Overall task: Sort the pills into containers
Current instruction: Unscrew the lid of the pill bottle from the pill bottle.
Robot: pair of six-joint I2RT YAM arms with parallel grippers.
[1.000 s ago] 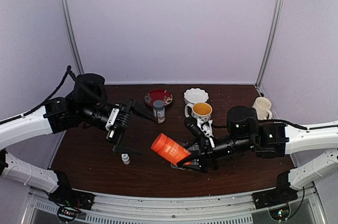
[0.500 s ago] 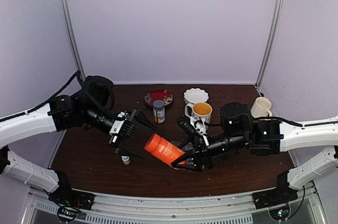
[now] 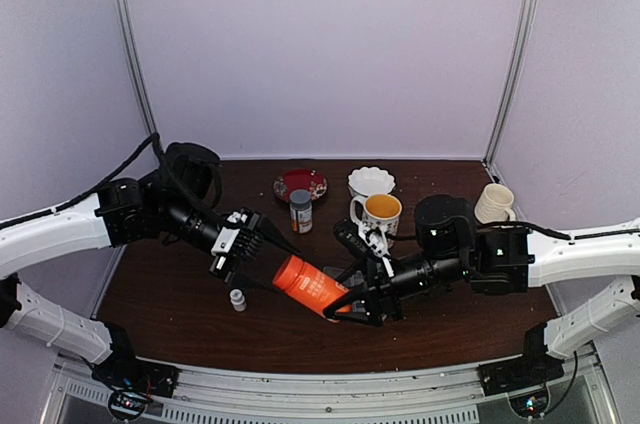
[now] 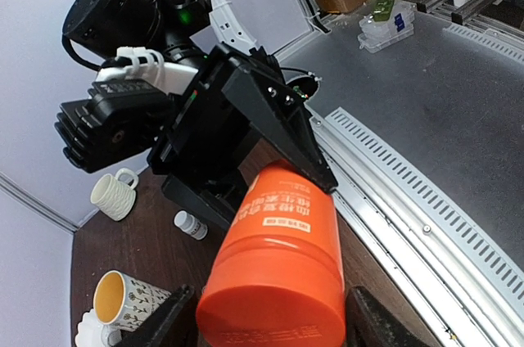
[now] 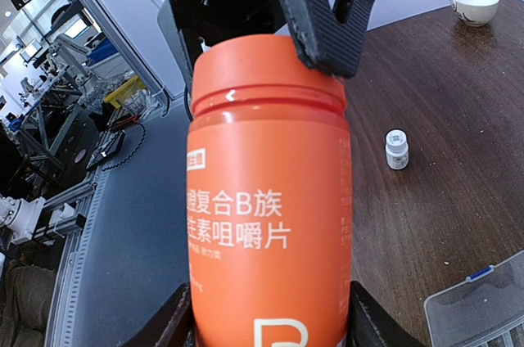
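Nearest the arm bases, the right gripper (image 3: 348, 304) is clamped on the lower body of the orange bottle (image 3: 312, 287) and holds it off the table (image 3: 180, 304). The bottle is tilted, its cap end pointing up and to the left. The left gripper (image 3: 272, 262) meets it there, and the left wrist view shows a finger on either side of the orange cap (image 4: 270, 314). They sit tight alongside it, but it is impossible to tell whether they are actually pressing on it.

A corner of the clear pill box (image 5: 479, 302) lies flat on the wood under the right wrist camera, at the lower right of that view (the rest of it is cut off by the frame edge). In the top view it is partly hidden beneath the right gripper.

Left of the bottle a small white bottle (image 3: 238, 299) stands upright on the table, apart from both arms. Further back are a patterned mug (image 3: 381, 211) with an orange interior and, to its left, a grey-capped bottle (image 3: 300, 211). Behind those, near the back wall, sit a red bowl (image 3: 300, 183) and a white scalloped bowl (image 3: 371, 180). A cream mug (image 3: 496, 203) stands off to the far right.
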